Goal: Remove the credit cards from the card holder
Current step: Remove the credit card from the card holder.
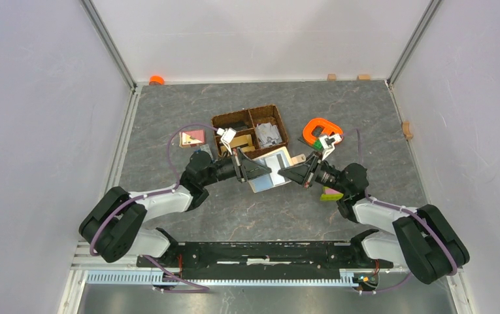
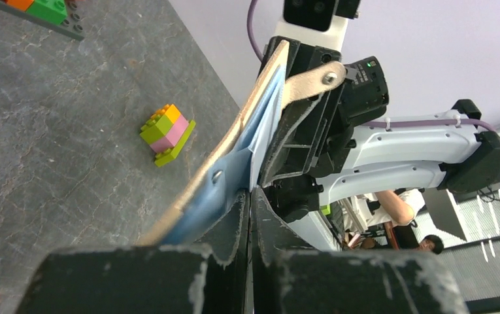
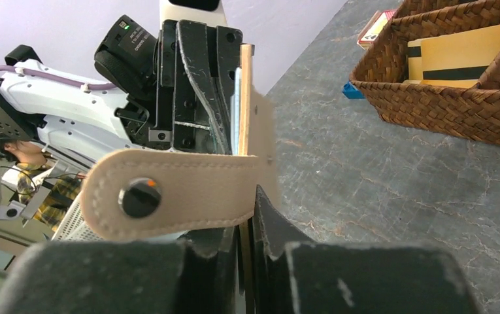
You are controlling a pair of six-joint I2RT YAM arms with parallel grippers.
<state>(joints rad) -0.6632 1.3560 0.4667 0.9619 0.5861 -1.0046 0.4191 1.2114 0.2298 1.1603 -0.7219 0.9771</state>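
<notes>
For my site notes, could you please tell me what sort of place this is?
Probably a robotics lab test cell: a grey table boxed in by white panels, a left claw and right claw gripping one card holder, and a person in the background.

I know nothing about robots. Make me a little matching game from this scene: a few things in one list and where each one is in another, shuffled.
Things
1. card holder
2. woven basket
3. toy brick stack
4. orange ring-shaped thing

Places
a. beside the right arm, on its near side
b. clamped between the left gripper and the right gripper
c. has a yellow card with a dark stripe in it
d. right of the basket, beyond the right arm

Pairs: 1-b, 2-c, 3-a, 4-d
</notes>
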